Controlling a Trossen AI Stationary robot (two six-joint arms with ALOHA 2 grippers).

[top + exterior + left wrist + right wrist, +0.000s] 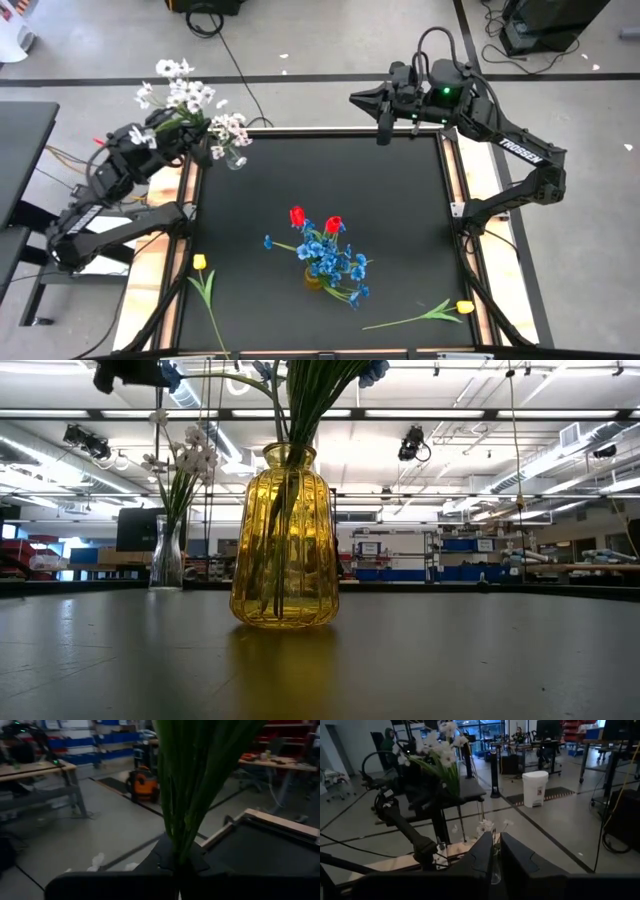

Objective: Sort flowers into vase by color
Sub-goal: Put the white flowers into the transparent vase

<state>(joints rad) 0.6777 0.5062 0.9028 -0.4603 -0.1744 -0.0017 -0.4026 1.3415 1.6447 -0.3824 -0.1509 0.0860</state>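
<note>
My left gripper [165, 125] hovers at the table's far left corner, shut on a white small-blossom spray [180, 92]. Just beside it stands a clear vase [236, 157] with white sprays [228, 128], also in the low view [166, 555]. The yellow vase [314, 277] stands mid-table and holds blue sprays [335, 262] and two red tulips [297, 215]. Two yellow tulips lie flat on the table, one near left [200, 262], one near right [465, 306]. My right gripper [496, 851] waits over the far edge, its fingers a narrow gap apart, holding nothing. My left gripper pinches the white spray by the lower part of its green stems [178, 851] between the two fingers. The stems and leaves fan out past the fingertips. The spray is lifted clear, its blossoms [180, 92] beyond the table's far left corner.
The black tabletop [400, 220] has bare room to the right of the yellow vase and along the far side. Wooden rails [452, 170] edge the table left and right. Cables cross the floor beyond the far edge.
</note>
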